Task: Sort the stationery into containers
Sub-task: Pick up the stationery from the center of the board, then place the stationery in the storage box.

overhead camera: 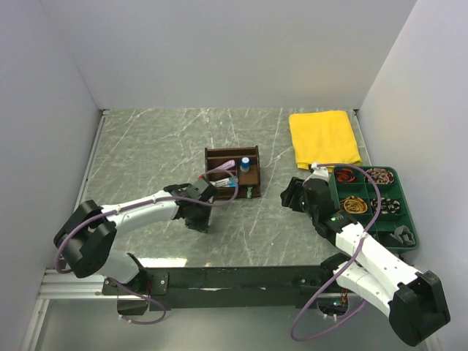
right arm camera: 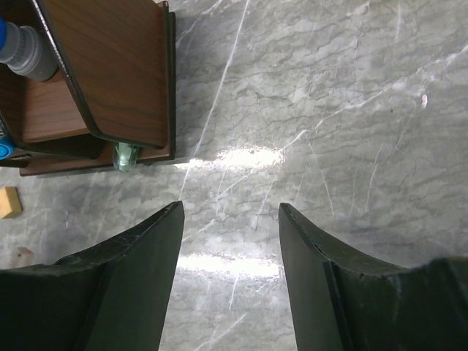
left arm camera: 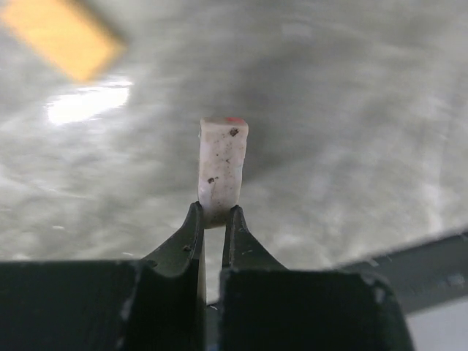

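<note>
**A:** What have the left fingers (left arm camera: pixel 191 234) got?

**B:** They pinch the lower end of a whitish eraser (left arm camera: pixel 223 164). It stands upright out of the tips, flecked dark, with a red trace on its top edge. The left gripper (left arm camera: pixel 214 216) is closed onto it, with only the eraser's thickness between the tips.

**A:** Where is that from the organiser (overhead camera: pixel 227 151)?

**B:** Just off its front left corner, over the table (overhead camera: pixel 161 146) and outside every compartment. I cannot tell whether the eraser touches the table.

**A:** And the right fingers (right arm camera: pixel 139 256)?

**B:** Spread wide, nothing between them. The right gripper (right arm camera: pixel 230 208) hangs over bare table, near the organiser's right side.

**A:** What sits in the organiser?

**B:** A bottle (right arm camera: pixel 25 55) with a blue cap stands in a back compartment, and pens (overhead camera: pixel 223 180) lie in the front one. A green item (right arm camera: pixel 128 156) is at the front right corner, too small to name.

**A:** Anything around it?

**B:** A tan eraser (right arm camera: pixel 9 202) lies on the table just beside its base. The tray (overhead camera: pixel 404 201) is well to the organiser's right, with coiled bands in its compartments. The cloth (overhead camera: pixel 324 139) lies behind the organiser and to the right.
</note>
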You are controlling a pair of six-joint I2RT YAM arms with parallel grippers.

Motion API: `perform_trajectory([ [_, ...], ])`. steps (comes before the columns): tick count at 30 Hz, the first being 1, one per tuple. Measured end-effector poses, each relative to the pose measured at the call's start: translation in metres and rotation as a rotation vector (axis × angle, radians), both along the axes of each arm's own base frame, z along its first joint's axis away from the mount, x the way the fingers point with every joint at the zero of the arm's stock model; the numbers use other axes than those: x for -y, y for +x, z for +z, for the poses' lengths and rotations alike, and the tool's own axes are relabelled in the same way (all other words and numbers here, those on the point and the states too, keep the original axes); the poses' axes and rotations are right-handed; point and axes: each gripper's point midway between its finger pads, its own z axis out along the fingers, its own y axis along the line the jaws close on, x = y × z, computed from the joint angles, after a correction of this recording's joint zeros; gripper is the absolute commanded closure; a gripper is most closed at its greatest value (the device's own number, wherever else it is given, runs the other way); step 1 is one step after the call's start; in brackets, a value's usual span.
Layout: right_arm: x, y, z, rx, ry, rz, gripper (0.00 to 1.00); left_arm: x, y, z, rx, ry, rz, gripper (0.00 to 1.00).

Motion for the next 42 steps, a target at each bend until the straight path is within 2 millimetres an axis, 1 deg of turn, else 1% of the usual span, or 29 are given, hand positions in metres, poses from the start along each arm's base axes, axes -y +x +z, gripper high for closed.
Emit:
perform_trajectory([
  [1,0.000,0.000,0.000,0.000,-0.001,0.000,0.38,0.008,-0.001,0.006,0.008,-0.011,-0.023,0.99],
  [3,0.001,0.000,0.001,0.004,-0.007,0.004,0.37,0.031,0.003,0.024,0.041,-0.057,-0.068,0.99],
  [5,0.003,0.000,0.002,0.008,-0.012,0.000,0.37,0.055,0.016,0.045,0.085,-0.111,-0.086,0.99],
  [6,0.005,0.000,0.003,0.011,-0.013,-0.005,0.37,0.070,0.027,0.058,0.113,-0.139,-0.082,0.99],
  [8,0.009,0.001,0.004,0.015,-0.011,-0.021,0.37,0.089,0.044,0.073,0.149,-0.177,-0.054,0.99],
  [10,0.018,0.004,0.007,0.022,-0.005,-0.055,0.37,0.105,0.061,0.083,0.176,-0.192,-0.007,0.99],
  [11,0.021,0.005,0.008,0.024,-0.003,-0.067,0.37,0.110,0.066,0.084,0.182,-0.194,0.014,0.99],
  [14,0.030,0.006,0.011,0.032,0.005,-0.100,0.38,0.123,0.075,0.084,0.184,-0.189,0.064,0.99],
  [20,0.031,0.005,0.012,0.026,0.028,-0.115,0.38,0.141,0.071,0.081,0.175,-0.178,0.082,0.99],
  [25,0.028,0.004,0.014,0.024,0.054,-0.114,0.38,0.156,0.074,0.079,0.178,-0.183,0.095,0.99],
  [29,0.027,0.000,0.011,0.026,0.067,-0.113,0.38,0.155,0.074,0.066,0.157,-0.156,0.118,0.99],
  [34,0.027,-0.003,0.008,0.021,0.078,-0.113,0.38,0.148,0.074,0.047,0.140,-0.096,0.153,0.99],
  [42,0.025,-0.003,0.008,0.019,0.091,-0.110,0.38,0.141,0.082,0.034,0.171,-0.035,0.186,0.99],
])
